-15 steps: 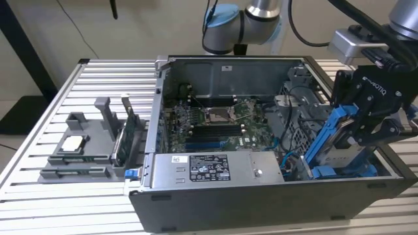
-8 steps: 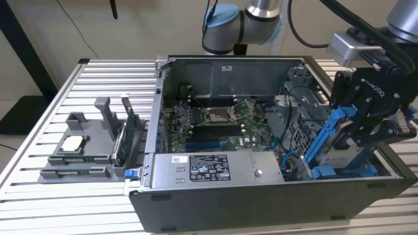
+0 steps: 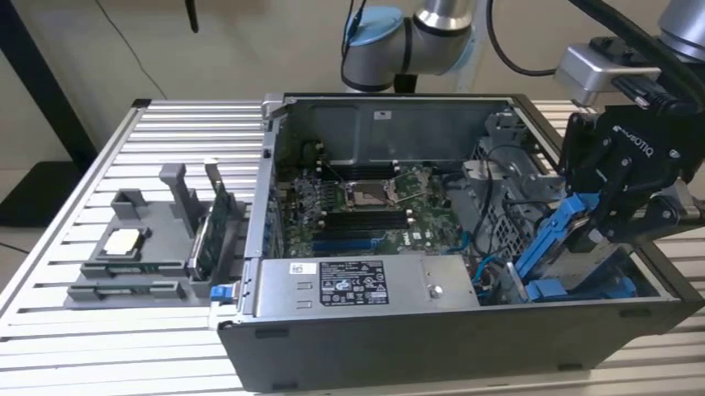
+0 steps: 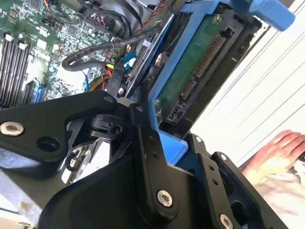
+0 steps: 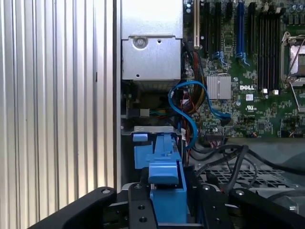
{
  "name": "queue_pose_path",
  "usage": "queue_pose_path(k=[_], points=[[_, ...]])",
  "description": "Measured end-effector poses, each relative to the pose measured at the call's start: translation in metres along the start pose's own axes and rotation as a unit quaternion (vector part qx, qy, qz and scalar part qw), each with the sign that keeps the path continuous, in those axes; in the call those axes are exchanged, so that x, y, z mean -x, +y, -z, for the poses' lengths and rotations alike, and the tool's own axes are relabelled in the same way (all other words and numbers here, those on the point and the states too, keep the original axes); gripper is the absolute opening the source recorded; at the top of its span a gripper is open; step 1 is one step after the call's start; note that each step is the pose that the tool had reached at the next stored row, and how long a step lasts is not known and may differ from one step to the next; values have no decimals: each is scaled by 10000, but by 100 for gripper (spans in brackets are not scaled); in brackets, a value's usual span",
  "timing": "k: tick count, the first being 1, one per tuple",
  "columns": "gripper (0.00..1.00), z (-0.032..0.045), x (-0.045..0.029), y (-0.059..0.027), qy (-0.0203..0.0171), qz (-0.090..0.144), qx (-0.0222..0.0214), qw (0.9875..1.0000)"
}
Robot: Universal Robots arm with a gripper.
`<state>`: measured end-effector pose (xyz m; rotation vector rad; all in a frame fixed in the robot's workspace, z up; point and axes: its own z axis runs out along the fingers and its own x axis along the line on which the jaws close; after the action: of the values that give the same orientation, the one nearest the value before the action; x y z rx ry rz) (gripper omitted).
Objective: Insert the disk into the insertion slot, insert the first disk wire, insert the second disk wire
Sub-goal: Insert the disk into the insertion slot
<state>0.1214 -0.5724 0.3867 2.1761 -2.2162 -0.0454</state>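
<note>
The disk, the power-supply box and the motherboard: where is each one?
the disk [image 4: 193,64], second wrist view, its green circuit-board underside.
the power-supply box [image 3: 352,289], exterior view, its label.
the motherboard [image 5: 257,114], first wrist view, bare green board.

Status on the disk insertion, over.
Status: gripper shut on the disk, tilted at the insertion slot, not seated. Blue cable loops beside the bay. A hand outside the case.
</note>
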Motion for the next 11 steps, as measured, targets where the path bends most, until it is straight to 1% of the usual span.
queue_pose_path(k=[5, 6, 7, 9, 10, 11], points=[[42, 3, 1, 0, -12, 1, 1, 10000], [49, 5, 2, 0, -17, 2, 1, 10000], [49, 5, 2, 1, -27, 2, 0, 10000], [49, 2, 6, 7, -67, 2, -2, 10000], [49, 2, 10, 10, -80, 1, -4, 10000], [46, 1, 17, 13, -97, 1, -6, 10000]])
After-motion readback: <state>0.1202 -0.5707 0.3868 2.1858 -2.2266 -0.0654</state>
